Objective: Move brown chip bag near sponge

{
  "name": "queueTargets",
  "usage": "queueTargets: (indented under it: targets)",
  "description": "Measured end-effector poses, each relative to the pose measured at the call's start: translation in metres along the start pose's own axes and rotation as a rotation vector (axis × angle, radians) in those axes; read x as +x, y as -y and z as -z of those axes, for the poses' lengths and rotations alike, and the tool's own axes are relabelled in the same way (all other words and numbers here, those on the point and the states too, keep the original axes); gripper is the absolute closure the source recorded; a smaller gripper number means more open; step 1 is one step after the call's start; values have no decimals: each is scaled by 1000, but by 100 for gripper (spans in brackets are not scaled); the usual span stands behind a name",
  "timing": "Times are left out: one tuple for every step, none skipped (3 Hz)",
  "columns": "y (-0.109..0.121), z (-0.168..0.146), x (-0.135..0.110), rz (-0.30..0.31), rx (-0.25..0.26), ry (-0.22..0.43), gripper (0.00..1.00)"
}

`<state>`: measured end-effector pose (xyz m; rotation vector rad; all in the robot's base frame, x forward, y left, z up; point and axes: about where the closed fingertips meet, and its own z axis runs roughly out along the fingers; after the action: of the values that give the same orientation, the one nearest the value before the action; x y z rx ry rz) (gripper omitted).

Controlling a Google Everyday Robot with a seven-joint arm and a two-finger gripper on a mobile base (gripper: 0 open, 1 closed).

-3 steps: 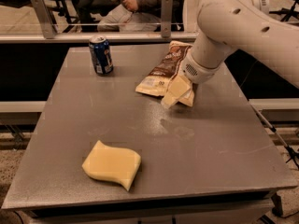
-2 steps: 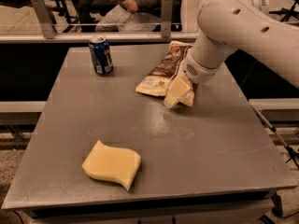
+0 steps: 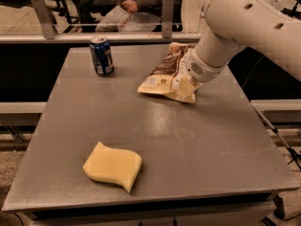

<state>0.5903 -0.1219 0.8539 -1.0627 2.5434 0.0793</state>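
The brown chip bag (image 3: 162, 73) lies flat at the back right of the grey table (image 3: 197, 145), with its white label panel facing the front. My gripper (image 3: 186, 89) is down at the bag's front right corner and touches it, with the white arm (image 3: 235, 27) reaching in from the upper right. The sponge (image 3: 113, 166), a pale yellow wavy foam block, lies near the front left of the table, well apart from the bag.
A blue soda can (image 3: 101, 55) stands upright at the back left, to the left of the bag. A rail with glass (image 3: 94, 37) runs behind the table, and a seated person (image 3: 136, 4) is beyond it.
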Motion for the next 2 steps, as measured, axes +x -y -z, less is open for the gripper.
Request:
queueTargets:
  targets:
    - [-16,15,-4,43,-26,41,85]
    - [-42,30,-12,111,-73,86,100]
